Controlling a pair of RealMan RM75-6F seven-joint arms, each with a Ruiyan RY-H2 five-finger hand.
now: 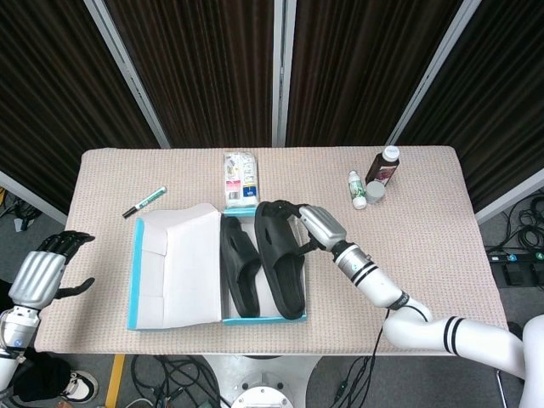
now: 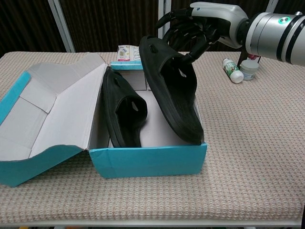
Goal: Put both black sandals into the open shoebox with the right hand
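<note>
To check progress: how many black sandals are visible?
2. One black rubber sandal lies inside the open turquoise shoebox; the other, held by the right hand, is being lowered into the box.

A table [image 1: 442, 221] covered in beige woven cloth stands before dark ribbed curtains [image 1: 204, 68], which are crossed by pale metal frame bars [image 1: 127, 64] slanting down toward the table's far edge. Below the table's near edge, black cables [image 1: 170, 374] lie tangled on a grey floor [image 1: 76, 374]; more cables [image 1: 523, 234] and a power strip [image 1: 514, 270] lie to the table's right.
</note>
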